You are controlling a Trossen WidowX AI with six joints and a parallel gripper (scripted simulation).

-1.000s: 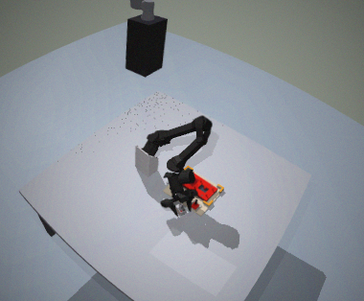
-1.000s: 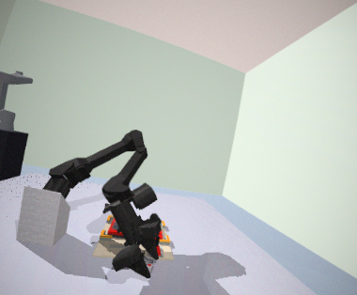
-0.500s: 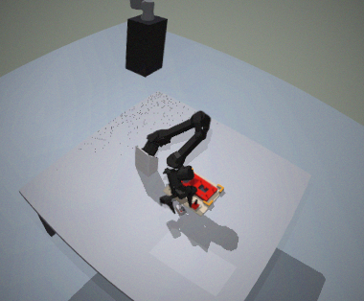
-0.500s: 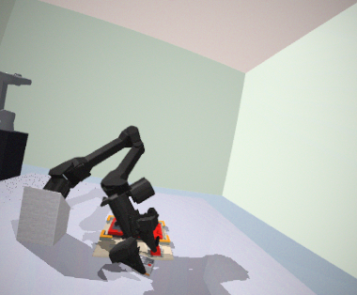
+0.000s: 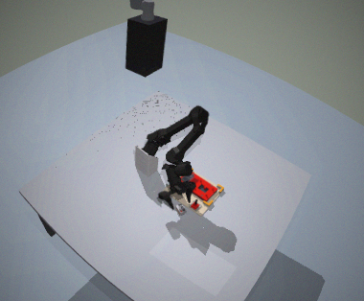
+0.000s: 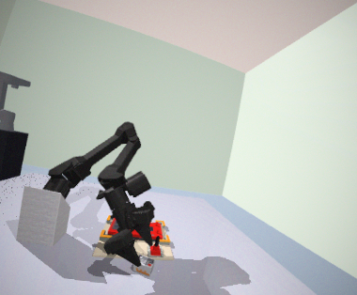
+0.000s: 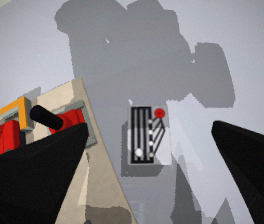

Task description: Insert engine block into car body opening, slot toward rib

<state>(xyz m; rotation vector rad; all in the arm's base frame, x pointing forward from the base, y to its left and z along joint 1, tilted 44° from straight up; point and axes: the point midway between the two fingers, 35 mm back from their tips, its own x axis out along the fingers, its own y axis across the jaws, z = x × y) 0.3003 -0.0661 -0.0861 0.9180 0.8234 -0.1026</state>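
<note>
Engine block [image 5: 180,209] [image 6: 143,267] [image 7: 150,135] off the tan board [image 5: 186,200] [image 6: 103,250] [image 7: 99,185], just beside its edge; whether fully settled on the table [image 5: 97,201] [image 7: 253,70], cannot tell. Gripper [image 5: 180,205] [image 6: 145,255] [image 7: 151,128] wide and holding nothing, one finger over the board and the other outside it, block showing in the gap between them, its long axis roughly across the finger-to-finger line and askew to the board's edge. Red car body [image 5: 205,188] [image 6: 157,229] [image 7: 2,137] lies inboard on the board, so a fresh grip, then a carry inward, seems needed.
</note>
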